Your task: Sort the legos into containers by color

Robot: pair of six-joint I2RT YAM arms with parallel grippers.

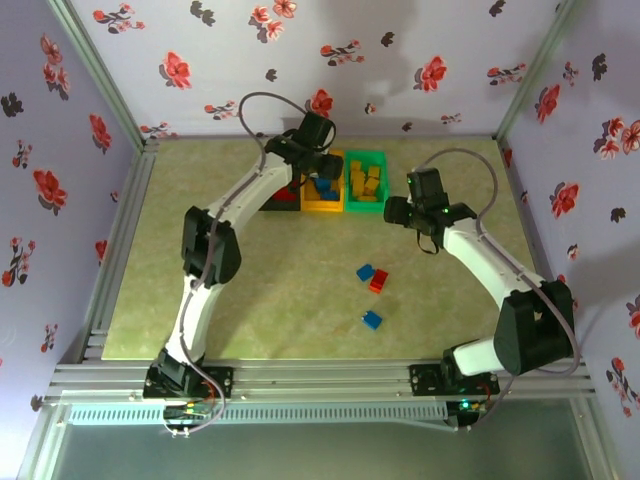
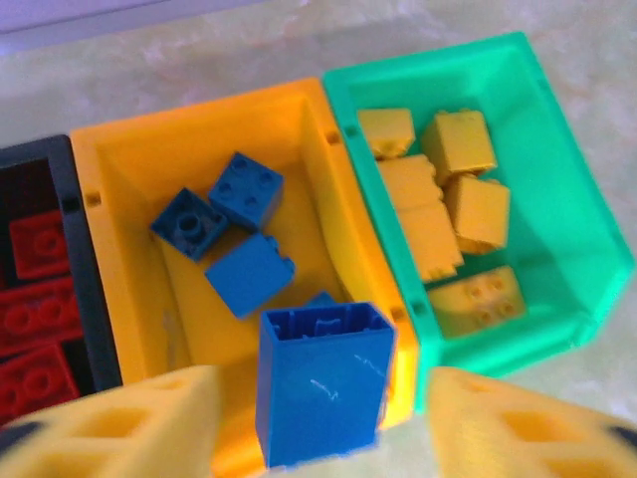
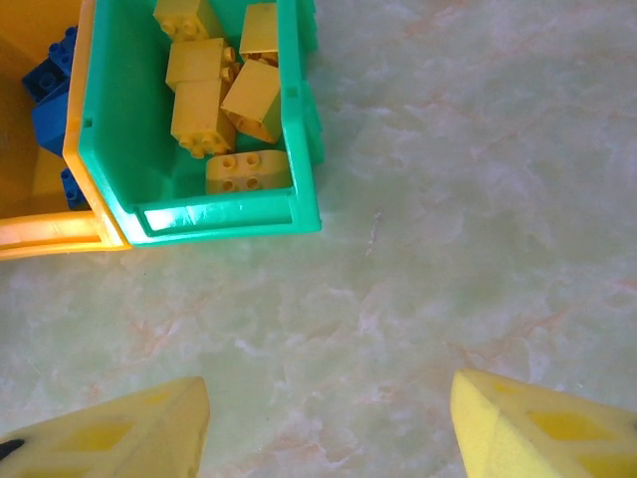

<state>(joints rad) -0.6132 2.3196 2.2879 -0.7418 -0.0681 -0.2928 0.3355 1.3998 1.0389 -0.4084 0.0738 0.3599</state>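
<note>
My left gripper (image 2: 320,380) hangs over the orange bin (image 2: 199,115), open. A blue lego (image 2: 323,383) stands on end between the fingers with a gap on each side. Blue legos (image 2: 244,274) lie in that bin, red legos (image 2: 40,314) in the black bin (image 2: 72,249) and yellow legos (image 2: 468,204) in the green bin (image 2: 428,60). From above, the left gripper (image 1: 318,160) is over the row of bins. My right gripper (image 1: 398,210) is just right of the green bin (image 1: 365,180). The right gripper (image 3: 328,383) is open over bare table.
Two blue legos (image 1: 364,271) (image 1: 372,320) and a red one (image 1: 379,281) lie loose on the table between the arms. The bins stand side by side near the back wall. The green bin's near rim (image 3: 219,217) lies ahead and left of the right fingers.
</note>
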